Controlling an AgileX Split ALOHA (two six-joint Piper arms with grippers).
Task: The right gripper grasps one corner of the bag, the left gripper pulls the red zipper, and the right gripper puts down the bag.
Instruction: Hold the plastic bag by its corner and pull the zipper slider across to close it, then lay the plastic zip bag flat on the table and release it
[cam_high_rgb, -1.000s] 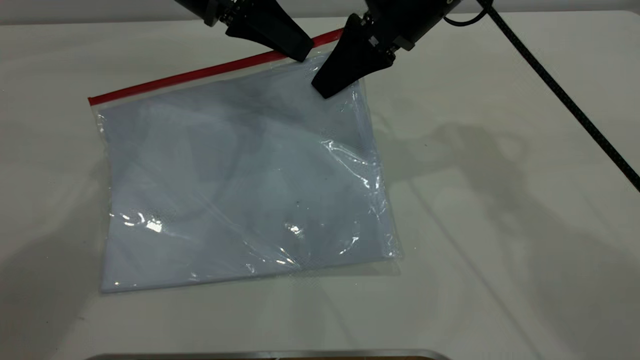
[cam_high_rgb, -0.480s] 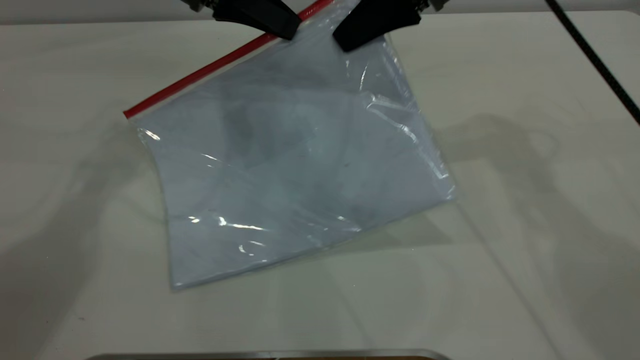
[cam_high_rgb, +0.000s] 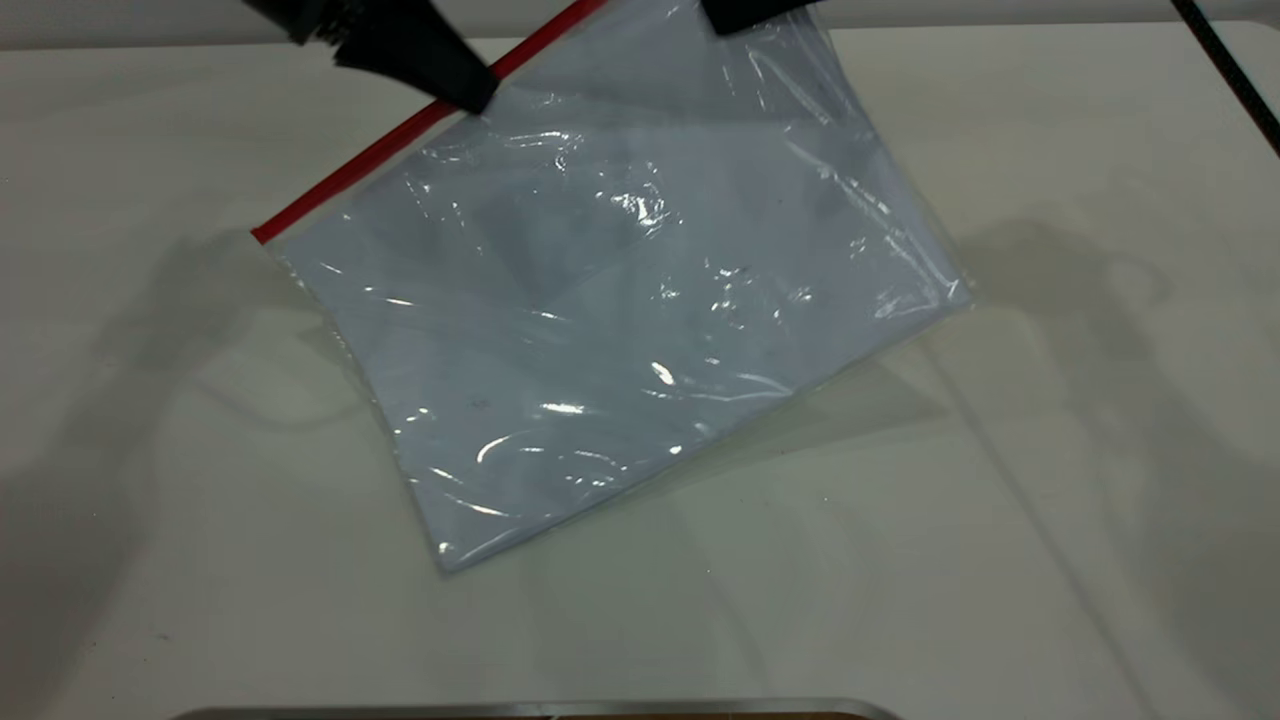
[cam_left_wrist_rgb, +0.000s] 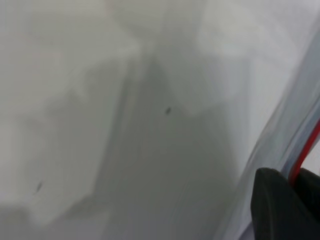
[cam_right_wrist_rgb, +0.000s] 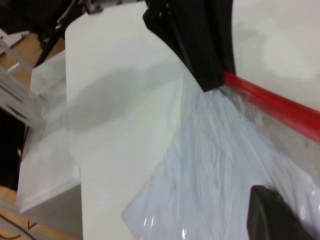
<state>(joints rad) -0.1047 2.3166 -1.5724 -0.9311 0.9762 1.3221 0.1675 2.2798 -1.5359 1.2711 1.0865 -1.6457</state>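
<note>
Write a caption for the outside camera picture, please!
Right gripper lifts the bag while left gripper pinches the red zipper.

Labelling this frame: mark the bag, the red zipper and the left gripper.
bag (cam_high_rgb: 620, 310), exterior view, middle of the clear panel.
red zipper (cam_high_rgb: 350, 175), exterior view, bare stretch of the strip.
left gripper (cam_high_rgb: 470, 90), exterior view, fingertips on the zipper.

You see the bag (cam_high_rgb: 620, 300) as clear, glossy plastic, pale blue-grey where white sheets show through, flecked with white glare. Your red zipper (cam_high_rgb: 400, 130) runs as a solid bright red strip along one edge. The left gripper (cam_high_rgb: 470, 92) is plain matte black; so is the right gripper (cam_high_rgb: 740, 12). The table (cam_high_rgb: 1050, 500) is off-white with soft grey shadows.
</note>
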